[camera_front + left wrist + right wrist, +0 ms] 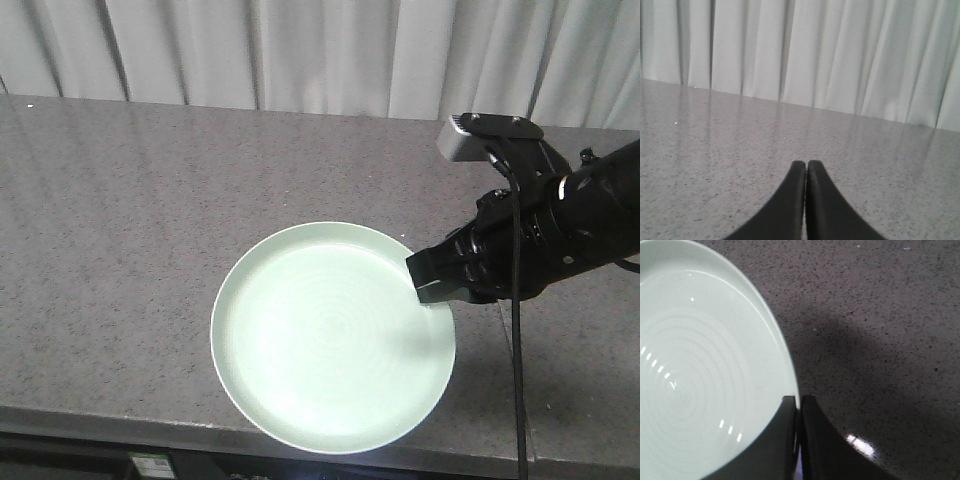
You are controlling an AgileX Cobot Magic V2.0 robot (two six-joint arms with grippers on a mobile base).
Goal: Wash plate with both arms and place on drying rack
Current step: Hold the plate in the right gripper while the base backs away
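The pale mint-green plate [320, 340] shows at the counter's front in the exterior view, its near part overlapping the counter's front edge. My right gripper [432, 282] comes in from the right and is shut on the plate's right rim. In the right wrist view the rim of the plate [700, 370] runs down between the two black fingers of the right gripper [798, 399], one finger over the plate and one outside it. My left gripper [806, 163] is shut with nothing in it, low over bare counter, and is outside the exterior view. The drying rack is out of view.
The grey speckled counter [130, 200] stretches left and back from the plate. White curtains [300, 50] hang along its far edge. The counter's front edge [100, 418] runs just below the plate. A black cable [518, 330] hangs from the right arm.
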